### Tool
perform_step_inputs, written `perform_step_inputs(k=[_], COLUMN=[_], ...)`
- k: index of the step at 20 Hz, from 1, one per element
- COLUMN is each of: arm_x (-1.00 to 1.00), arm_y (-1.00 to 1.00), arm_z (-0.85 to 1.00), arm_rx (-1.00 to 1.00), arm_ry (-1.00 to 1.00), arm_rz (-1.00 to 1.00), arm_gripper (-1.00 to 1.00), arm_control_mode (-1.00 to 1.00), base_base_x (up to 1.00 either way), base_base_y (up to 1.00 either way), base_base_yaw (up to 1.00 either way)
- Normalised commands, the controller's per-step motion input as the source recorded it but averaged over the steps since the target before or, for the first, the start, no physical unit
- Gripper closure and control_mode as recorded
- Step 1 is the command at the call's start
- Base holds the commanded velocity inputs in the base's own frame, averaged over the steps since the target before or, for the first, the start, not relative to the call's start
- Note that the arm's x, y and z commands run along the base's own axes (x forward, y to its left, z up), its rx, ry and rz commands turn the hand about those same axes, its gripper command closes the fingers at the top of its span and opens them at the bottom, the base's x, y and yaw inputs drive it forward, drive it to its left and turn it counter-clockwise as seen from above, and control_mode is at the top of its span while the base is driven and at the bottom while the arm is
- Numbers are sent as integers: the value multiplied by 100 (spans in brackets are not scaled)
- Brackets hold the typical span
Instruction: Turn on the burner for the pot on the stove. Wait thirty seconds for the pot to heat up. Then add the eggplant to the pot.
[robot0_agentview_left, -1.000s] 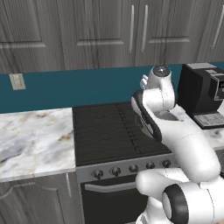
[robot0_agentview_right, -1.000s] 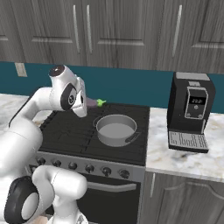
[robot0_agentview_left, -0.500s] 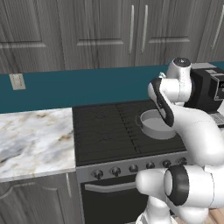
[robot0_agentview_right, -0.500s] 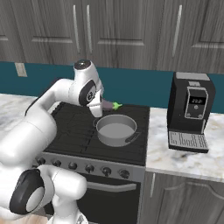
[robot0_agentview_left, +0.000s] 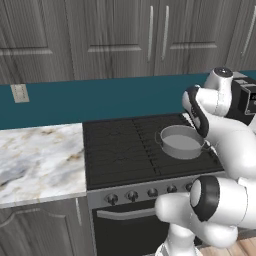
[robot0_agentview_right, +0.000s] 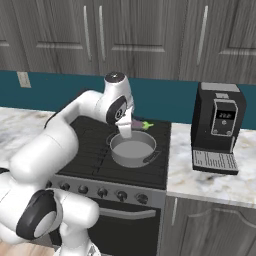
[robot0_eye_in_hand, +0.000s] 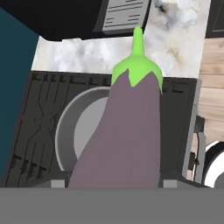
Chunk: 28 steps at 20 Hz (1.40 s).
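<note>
The grey pot (robot0_agentview_right: 132, 148) stands on the front right burner (robot0_agentview_right: 155, 169) of the black stove (robot0_agentview_right: 91, 138). My gripper (robot0_agentview_right: 126, 131) hangs just above the pot's back rim and is shut on the eggplant (robot0_agentview_right: 140, 124), whose green stem points right toward the counter. In the hand view the purple eggplant (robot0_eye_in_hand: 129, 135) fills the middle between my gripper's (robot0_eye_in_hand: 113, 183) fingertips, with the pot (robot0_eye_in_hand: 72, 131) below and behind it. From the left base view the pot (robot0_agentview_left: 181, 142) sits beside my arm, and the hand is hidden behind the arm.
A black coffee machine (robot0_agentview_right: 219, 127) stands on the marble counter (robot0_agentview_right: 215, 182) right of the stove. A row of dark knobs (robot0_agentview_right: 100, 191) lines the stove's steel front. Marble counter (robot0_agentview_left: 37, 155) lies to the stove's left. Teal backsplash and grey cabinets are behind.
My arm has swung right across the stove with the eggplant in its grip, from the left side to above the pot's back rim. The pot has not moved.
</note>
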Motion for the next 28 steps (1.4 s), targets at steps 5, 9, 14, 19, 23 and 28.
perform_step_inputs(k=[5, 9, 14, 19, 23, 28], arm_x=[0, 3, 20, 34, 36, 49], arm_y=[-21, -2, 0, 1, 2, 13], arm_z=[-33, -41, -29, -20, -2, 0], arm_rx=[1, 0, 2, 2, 1, 0], arm_ry=[0, 0, 0, 3, 4, 9], arm_rz=[0, 0, 0, 0, 0, 0], arm_gripper=[100, 100, 100, 100, 100, 100], arm_control_mode=[-100, -100, -100, -100, -100, -100], base_base_x=[0, 0, 0, 0, 0, 0], base_base_y=[0, 0, 0, 0, 0, 0], base_base_yaw=[0, 0, 0, 0, 0, 0])
